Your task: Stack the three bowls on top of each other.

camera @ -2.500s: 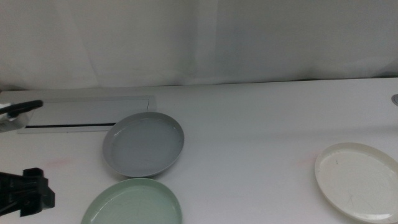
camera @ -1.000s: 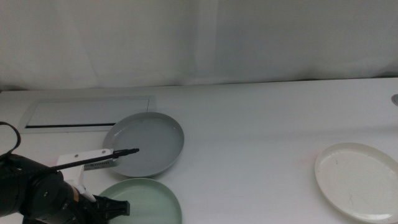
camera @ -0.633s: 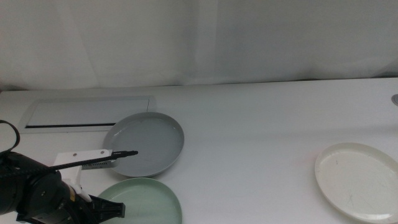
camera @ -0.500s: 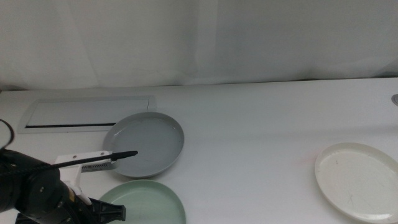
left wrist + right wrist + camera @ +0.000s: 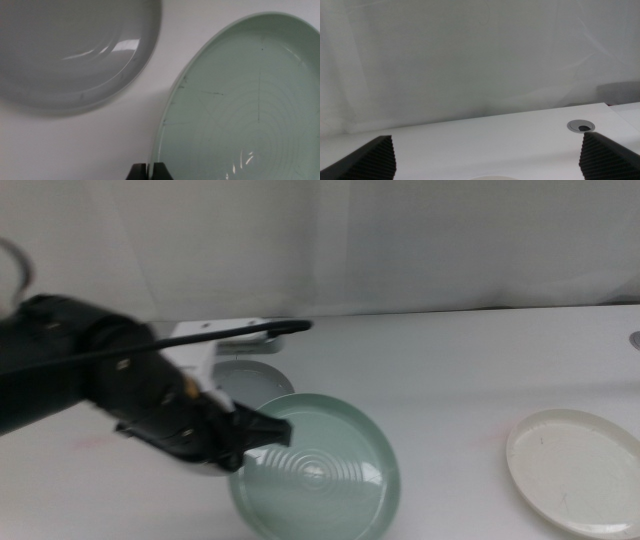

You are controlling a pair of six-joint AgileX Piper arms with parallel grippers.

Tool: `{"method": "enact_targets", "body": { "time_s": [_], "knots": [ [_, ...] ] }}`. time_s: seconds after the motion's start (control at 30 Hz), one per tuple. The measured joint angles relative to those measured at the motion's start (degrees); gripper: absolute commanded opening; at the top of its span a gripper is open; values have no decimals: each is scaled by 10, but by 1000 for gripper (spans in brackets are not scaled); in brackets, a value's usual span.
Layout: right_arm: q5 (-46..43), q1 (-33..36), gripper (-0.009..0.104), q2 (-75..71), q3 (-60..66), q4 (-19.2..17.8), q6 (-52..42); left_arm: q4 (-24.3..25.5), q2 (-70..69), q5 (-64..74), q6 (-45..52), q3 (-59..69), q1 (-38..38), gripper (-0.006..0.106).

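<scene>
My left gripper (image 5: 262, 430) is shut on the near-left rim of the pale mint green bowl (image 5: 320, 470) and holds it off the table, tilted with its inside facing the middle camera. In the left wrist view the jaws (image 5: 150, 171) pinch the green bowl's (image 5: 240, 110) edge. The grey bowl (image 5: 65, 45) lies flat on the table beside it; in the middle view the arm hides most of the grey bowl (image 5: 255, 378). The cream-white bowl (image 5: 575, 470) rests alone at the right. My right gripper (image 5: 485, 145) stands open with nothing between its fingers, out of the middle view.
A white curtain closes off the back of the table. A round cable hole (image 5: 580, 126) sits near the table's far right edge. The left arm's dark body (image 5: 90, 380) and its cable fill the left side of the middle view.
The left gripper has lifted the green bowl from the front edge and carried it up and to the right, tilting it. The arm now covers most of the grey bowl.
</scene>
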Motion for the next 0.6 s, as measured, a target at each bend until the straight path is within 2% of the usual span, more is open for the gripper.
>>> {"method": "enact_targets", "body": {
  "time_s": [0.23, 0.6],
  "knots": [
    [0, 0, 103, 0, 0, 0, 0, -12, 102, -32, -3, -54, -22, -3],
    [0, 0, 103, 0, 0, 0, 0, -27, 190, -106, -4, -57, -32, -3]
  ]
}}
